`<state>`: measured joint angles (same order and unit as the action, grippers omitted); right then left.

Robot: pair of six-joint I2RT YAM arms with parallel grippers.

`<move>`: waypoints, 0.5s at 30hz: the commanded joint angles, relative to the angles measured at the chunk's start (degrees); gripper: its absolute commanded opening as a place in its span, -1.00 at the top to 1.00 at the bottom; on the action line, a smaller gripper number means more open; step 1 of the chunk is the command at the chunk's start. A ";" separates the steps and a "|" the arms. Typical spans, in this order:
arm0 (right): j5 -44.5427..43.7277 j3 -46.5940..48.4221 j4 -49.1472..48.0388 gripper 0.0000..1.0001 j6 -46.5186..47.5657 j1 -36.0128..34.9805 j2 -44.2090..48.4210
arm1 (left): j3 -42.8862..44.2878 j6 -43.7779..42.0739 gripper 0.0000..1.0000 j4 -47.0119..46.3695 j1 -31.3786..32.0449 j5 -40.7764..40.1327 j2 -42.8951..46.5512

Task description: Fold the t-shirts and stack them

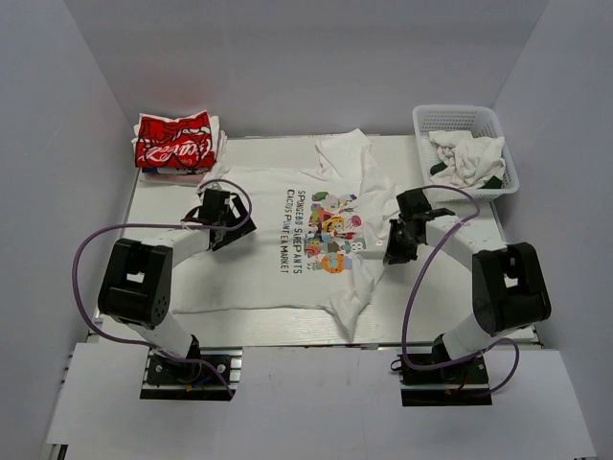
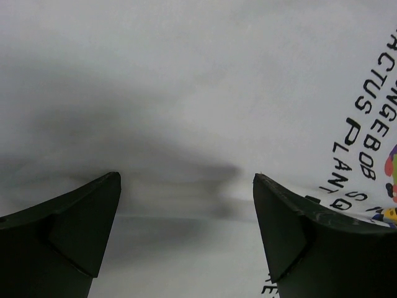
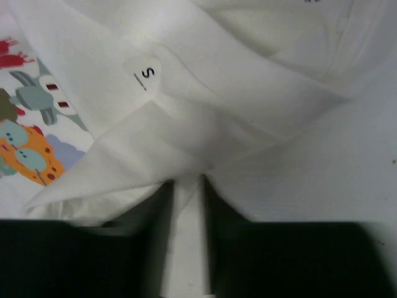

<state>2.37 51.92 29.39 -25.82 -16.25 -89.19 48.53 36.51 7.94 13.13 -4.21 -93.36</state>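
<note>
Left pincer gapes above white t-shirt — right pincer at edge.

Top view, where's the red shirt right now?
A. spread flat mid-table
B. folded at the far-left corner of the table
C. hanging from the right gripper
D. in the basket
B: the red shirt lies folded on a small pile at the far-left corner of the table. The basket stands at the far right and shows no red in it.
</note>
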 commanded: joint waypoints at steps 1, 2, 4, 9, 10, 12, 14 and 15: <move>-1.21 -0.67 -5.39 0.85 -2.56 0.17 0.85 | -2.21 0.75 -0.93 4.71 0.41 1.04 2.83; -4.01 -0.94 -5.22 1.00 -4.48 0.25 1.47 | -2.74 0.75 -0.93 4.71 0.41 1.04 2.83; -7.80 -2.95 -3.30 1.00 -5.37 0.69 4.36 | -2.74 0.75 -0.91 4.71 0.41 0.25 3.44; -16.14 -8.66 7.75 1.00 -9.76 4.11 17.43 | -2.74 1.28 -0.91 7.17 -0.12 -2.91 3.98; -17.04 -10.33 9.10 1.00 -10.64 4.82 19.21 | -2.74 1.28 -0.91 7.78 -0.12 -2.91 3.98; -17.84 -12.79 11.03 1.00 -11.70 6.05 24.04 | -2.74 1.28 -0.91 7.79 -0.12 -3.44 3.98; -11.80 -14.04 9.12 1.00 -9.43 6.32 27.22 | -2.74 1.28 -0.91 7.79 -0.12 -2.57 4.50; -10.12 -13.69 6.24 1.00 -9.16 6.23 27.22 | -2.74 1.28 -0.91 7.79 -0.12 -2.04 4.50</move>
<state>-10.22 38.85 36.25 -34.37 -10.00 -62.89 47.22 37.52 11.79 13.23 -5.89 -91.00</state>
